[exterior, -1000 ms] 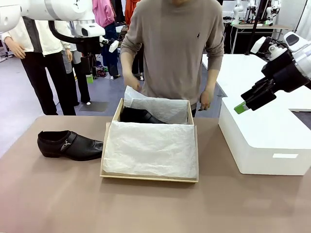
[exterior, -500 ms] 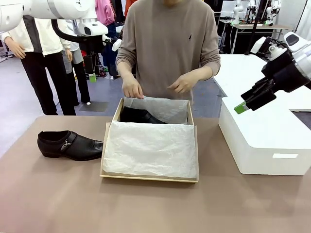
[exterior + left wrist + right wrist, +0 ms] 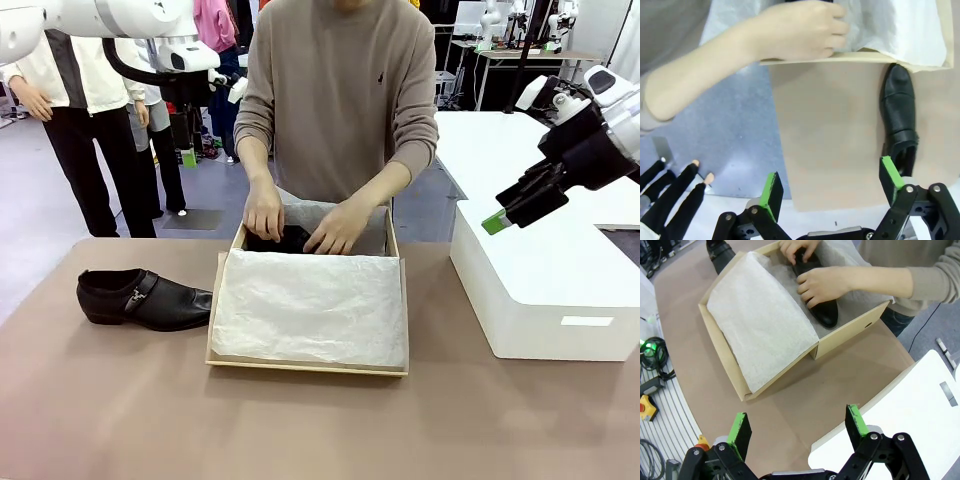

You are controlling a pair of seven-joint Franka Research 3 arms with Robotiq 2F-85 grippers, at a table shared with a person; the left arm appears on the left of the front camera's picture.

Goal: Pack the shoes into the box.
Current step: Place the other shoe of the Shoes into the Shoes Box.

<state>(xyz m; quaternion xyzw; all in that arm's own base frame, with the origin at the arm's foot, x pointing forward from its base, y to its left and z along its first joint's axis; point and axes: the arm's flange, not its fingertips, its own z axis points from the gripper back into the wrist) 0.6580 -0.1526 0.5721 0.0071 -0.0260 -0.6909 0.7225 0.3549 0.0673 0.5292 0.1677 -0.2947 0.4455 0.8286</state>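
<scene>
I judge the task half done. One shoe (image 3: 821,305) lies in the far end of the box (image 3: 850,337), and the person's hands (image 3: 820,285) both rest on it, apparently settling it against the tissue paper (image 3: 760,315).

The other shoe (image 3: 899,107) lies on the table (image 3: 830,140) outside the box, its toe just beside the box wall; I can't tell if it touches. It sits below my left gripper (image 3: 830,180), ahead of the fingertips and off toward one finger rather than between them. That gripper is spread wide and carries nothing. My right gripper (image 3: 797,422) is equally wide and empty, high up, with the box ahead of its fingers and the white block (image 3: 900,405) close beneath it.

So the next move falls to the left arm: shift sideways until the shoe lies between the fingers, then descend. The leather is glossy, so I expect it to slip under a light pinch — and I'd carry nothing over the box until those hands are out.
</scene>
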